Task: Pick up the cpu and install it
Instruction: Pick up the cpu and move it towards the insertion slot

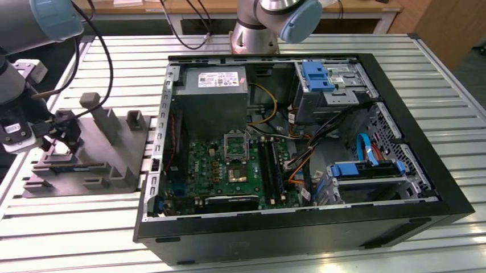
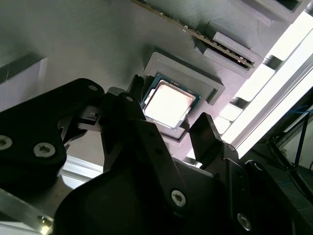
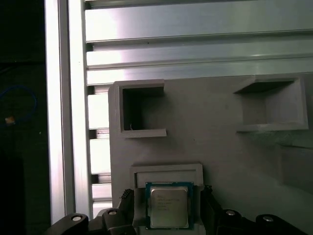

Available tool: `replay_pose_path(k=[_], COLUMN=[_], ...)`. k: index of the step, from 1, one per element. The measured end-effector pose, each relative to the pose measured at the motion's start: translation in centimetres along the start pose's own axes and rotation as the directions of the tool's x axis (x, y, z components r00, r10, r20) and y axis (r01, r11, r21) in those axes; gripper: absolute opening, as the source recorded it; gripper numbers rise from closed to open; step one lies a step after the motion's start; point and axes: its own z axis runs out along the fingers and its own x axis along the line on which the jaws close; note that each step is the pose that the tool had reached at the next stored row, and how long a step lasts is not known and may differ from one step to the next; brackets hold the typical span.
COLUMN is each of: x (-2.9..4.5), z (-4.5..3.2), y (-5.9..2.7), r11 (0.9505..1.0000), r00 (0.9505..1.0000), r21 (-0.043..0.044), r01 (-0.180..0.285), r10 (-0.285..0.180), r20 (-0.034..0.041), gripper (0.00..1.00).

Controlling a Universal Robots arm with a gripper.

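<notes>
Straddling the cpu (image 2: 168,104), the jaws stand open, one on each side of the chip and close to its edges. In the second wrist view a sliver of grey shows between the chip and one jaw, so nothing is gripped. The cpu lies flat, pale top up, in a shallow raised pocket of the tray (image 3: 220,147). A raised rim runs along one side of that pocket and turns down both flanks, just beside where the jaws hang.

In the exterior view the tray sits on the desk (image 1: 76,224) at the exterior view's left, beside the open case (image 1: 304,230). The arm is low over the tray's outer end. The board (image 1: 220,165) lies inside the case, well apart from the tray.

The risks lie mostly in how little there is to hold. The chip is thin, and jaws set too high would likely pinch only its top lip and let it slip. Set too low, they could bear on the pocket instead. A jaw may also catch the rim's flank and close unevenly, tipping the chip or wedging it against the wall. A tilted grip would probably carry over as a skewed fit at the board, and a drop could harm its underside.
</notes>
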Motion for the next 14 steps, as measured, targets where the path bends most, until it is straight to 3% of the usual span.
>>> replay_pose_path(k=[14], x=[0.09], z=[0.52], y=[-0.04], r11=[1.0], r00=[1.0], r21=[-0.0058], r01=[0.0], r10=[0.0], r20=[-0.0006], gripper=[0.65])
